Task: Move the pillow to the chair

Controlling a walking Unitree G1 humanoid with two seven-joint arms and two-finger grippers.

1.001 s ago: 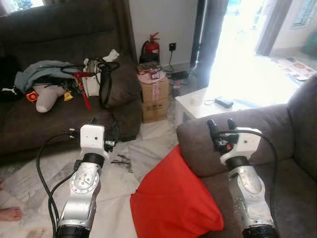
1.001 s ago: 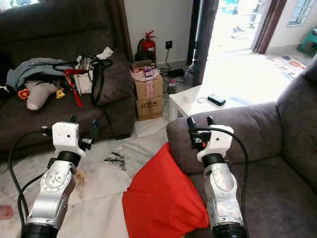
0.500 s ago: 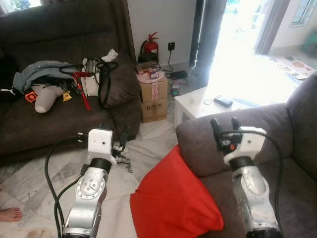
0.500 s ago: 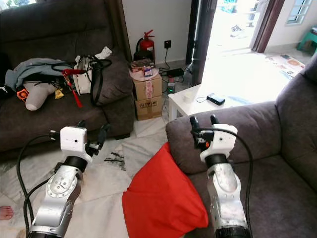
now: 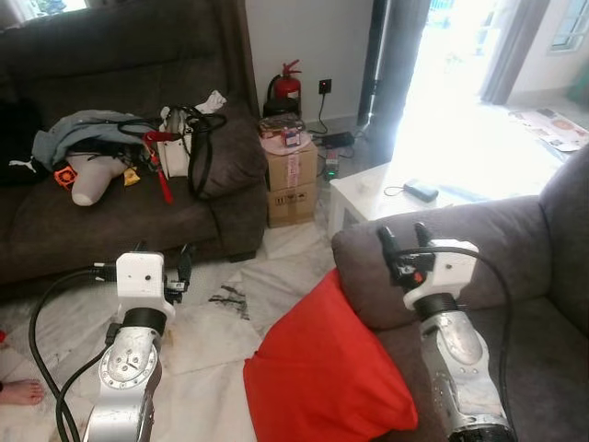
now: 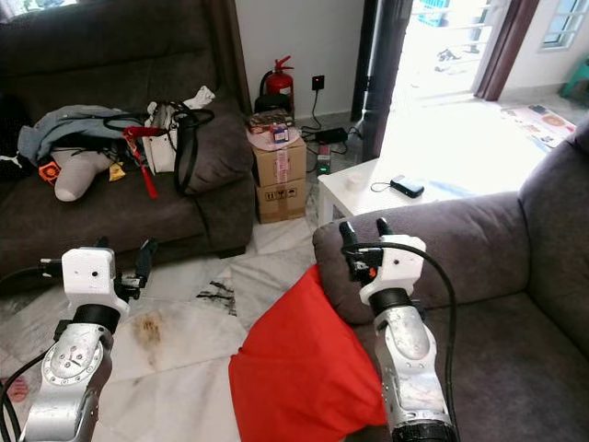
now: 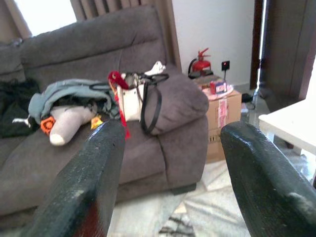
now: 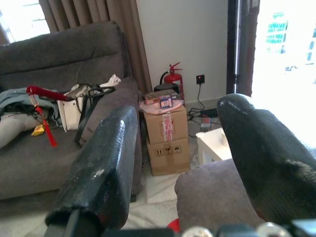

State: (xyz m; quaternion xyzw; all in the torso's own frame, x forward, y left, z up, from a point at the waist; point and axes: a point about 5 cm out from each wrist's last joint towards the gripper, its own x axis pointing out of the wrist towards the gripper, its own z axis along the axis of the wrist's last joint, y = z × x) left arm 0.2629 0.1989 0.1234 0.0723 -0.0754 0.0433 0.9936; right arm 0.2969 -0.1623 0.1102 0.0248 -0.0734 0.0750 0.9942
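Head cam, left eye: red pillow point(image 5: 322, 373) stands on edge on the floor, leaning against the front/side of the grey chair point(image 5: 515, 249), its top corner touching the chair's armrest. Not yet on the seat. Left gripper point(image 5: 164, 262) raised over the tiled floor point(image 5: 212, 341), well apart from the pillow, holding nothing. Right gripper point(image 5: 402, 247) raised above the chair's armrest, just beside the pillow's top corner, also holding nothing. Dark sofa point(image 5: 101, 212) across the room carries clothes and a bag point(image 5: 189, 147). Cardboard boxes point(image 5: 291, 180), fire extinguisher point(image 5: 287, 83) and white side table point(image 5: 377, 193) sit beyond. A person's bare foot point(image 5: 20, 393) at the frame edge.

Head cam, right eye: same layout. Pillow sits between the two arms, nearer the right arm.

Left wrist cam: both fingers point(image 7: 84, 192) spread wide, nothing between them; looks toward the sofa and boxes.

Right wrist cam: fingers point(image 8: 101, 168) spread wide, nothing between them; chair armrest below, sliver of red at the bottom edge.

Step in hand, by judgement: approach/pre-grasp. Pillow is unheld, transfer not begun.

Next move calls for: lower both arms toward the pillow, one gripper each side (or right gripper on the top corner), close on the fabric, lift clear of the armrest, set on the seat cushion. Soft, bulky item; a 1-corner grip may let it sag or slip, so a 2-arm hold looks safer.
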